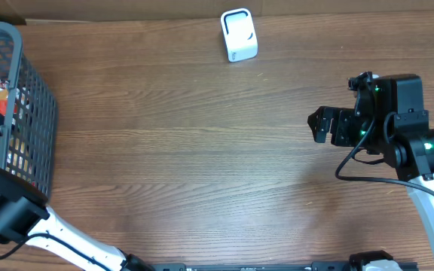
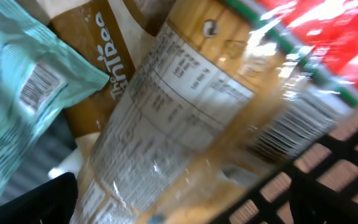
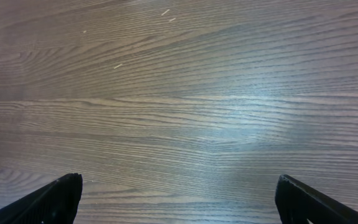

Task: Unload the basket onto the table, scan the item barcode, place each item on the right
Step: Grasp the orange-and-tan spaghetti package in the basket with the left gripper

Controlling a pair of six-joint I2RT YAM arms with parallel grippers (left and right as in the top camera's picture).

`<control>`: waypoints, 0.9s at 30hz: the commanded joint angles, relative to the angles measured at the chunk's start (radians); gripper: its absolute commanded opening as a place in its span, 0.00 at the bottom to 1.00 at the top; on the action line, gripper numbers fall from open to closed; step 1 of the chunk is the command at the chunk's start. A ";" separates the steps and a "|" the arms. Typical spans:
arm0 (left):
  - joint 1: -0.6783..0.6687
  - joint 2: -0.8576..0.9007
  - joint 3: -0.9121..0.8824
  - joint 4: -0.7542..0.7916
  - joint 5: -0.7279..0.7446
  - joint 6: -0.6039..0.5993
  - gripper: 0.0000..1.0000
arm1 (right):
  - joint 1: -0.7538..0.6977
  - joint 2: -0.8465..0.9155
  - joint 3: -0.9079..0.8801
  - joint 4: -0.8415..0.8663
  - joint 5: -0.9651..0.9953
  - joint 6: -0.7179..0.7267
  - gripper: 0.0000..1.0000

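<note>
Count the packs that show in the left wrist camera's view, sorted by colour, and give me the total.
Teal pack: 1
Brown pack: 1
Golden pack: 1
Total: 3

The worktop (image 1: 202,150) is wide open through the middle, bare wood right under the right pincer (image 1: 316,125). The only obstacles are the small white scanner (image 1: 239,35) at the far edge and the mesh basket (image 1: 42,113) on the left, where packets (image 2: 185,112) are jammed tight together.
</note>
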 commanded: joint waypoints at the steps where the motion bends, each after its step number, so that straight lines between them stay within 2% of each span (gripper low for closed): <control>1: -0.010 0.040 -0.046 0.020 -0.027 0.044 1.00 | -0.005 -0.004 0.021 0.007 0.010 -0.009 1.00; 5: -0.009 0.040 -0.088 0.050 -0.028 0.046 1.00 | -0.005 -0.004 0.021 0.009 0.010 -0.009 1.00; 10: -0.009 0.042 -0.095 0.052 -0.030 0.048 0.86 | -0.005 -0.004 0.021 0.015 0.010 -0.009 1.00; 12: -0.007 0.042 -0.100 0.053 -0.028 0.047 0.73 | -0.005 -0.004 0.021 0.014 0.010 -0.009 1.00; 13: -0.007 0.042 -0.106 0.056 -0.028 0.047 0.62 | -0.005 -0.004 0.021 0.013 0.010 -0.009 1.00; 14: -0.007 0.042 -0.108 0.057 -0.028 0.046 0.49 | -0.005 -0.004 0.021 0.014 0.010 -0.009 1.00; 16: -0.007 0.042 -0.108 0.057 -0.028 0.043 0.15 | -0.005 -0.004 0.021 0.014 0.010 -0.008 1.00; 18: -0.007 0.042 -0.108 0.056 -0.028 0.043 0.04 | -0.005 -0.004 0.021 0.015 0.010 -0.008 1.00; 23: -0.006 0.039 -0.079 0.025 -0.026 0.042 0.04 | -0.005 -0.004 0.021 0.016 0.010 -0.008 1.00; 27: -0.006 0.039 0.041 -0.044 -0.024 0.014 0.04 | -0.005 -0.004 0.021 0.019 0.010 -0.008 1.00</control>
